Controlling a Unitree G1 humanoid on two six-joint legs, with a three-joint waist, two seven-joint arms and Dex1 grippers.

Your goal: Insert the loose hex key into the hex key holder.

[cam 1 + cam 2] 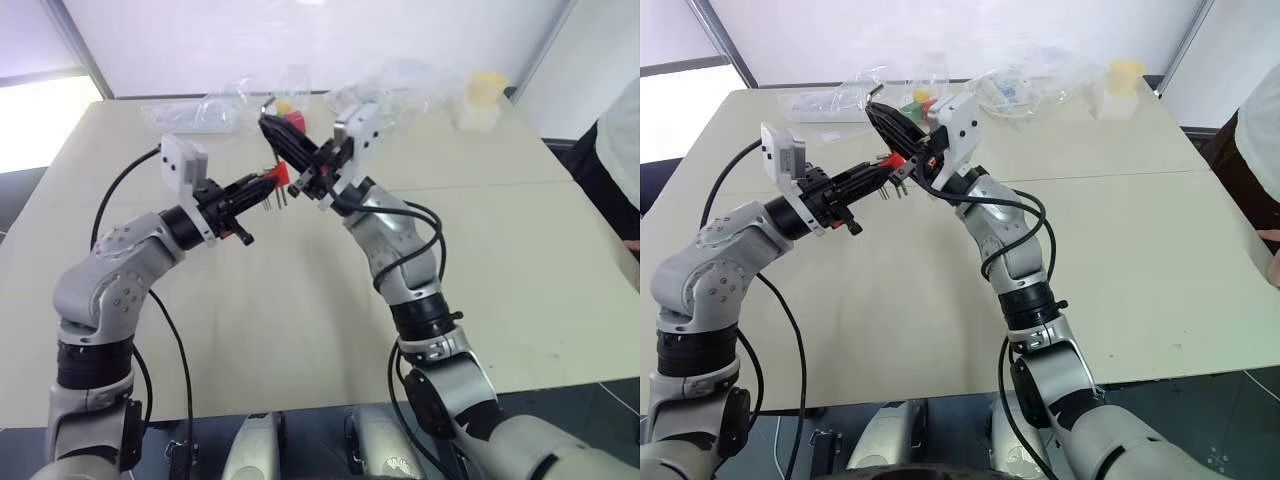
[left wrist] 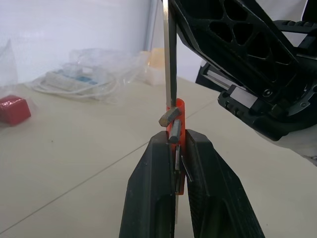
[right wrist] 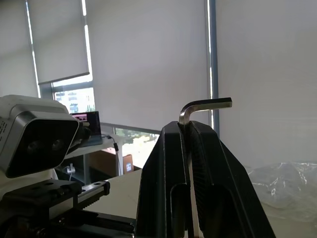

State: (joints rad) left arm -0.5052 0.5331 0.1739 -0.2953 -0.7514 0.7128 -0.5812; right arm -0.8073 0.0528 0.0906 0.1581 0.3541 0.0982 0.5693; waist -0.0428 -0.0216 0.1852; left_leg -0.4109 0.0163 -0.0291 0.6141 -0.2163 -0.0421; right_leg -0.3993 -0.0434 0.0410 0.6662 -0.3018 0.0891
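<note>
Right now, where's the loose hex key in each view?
Left eye: loose hex key top centre, sticking out past the black fingertips.
Right eye: upper left of centre.
Left wrist: thin rod meeting the hex key holder.
Right wrist: bent end poking past the fingertips.
Shared landmark: the right gripper clamping it.

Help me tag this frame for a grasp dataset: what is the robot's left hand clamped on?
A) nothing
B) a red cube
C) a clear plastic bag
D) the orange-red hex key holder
D: in the left wrist view the left hand is shut on the hex key holder, while the right hand grips the loose hex key.
</note>
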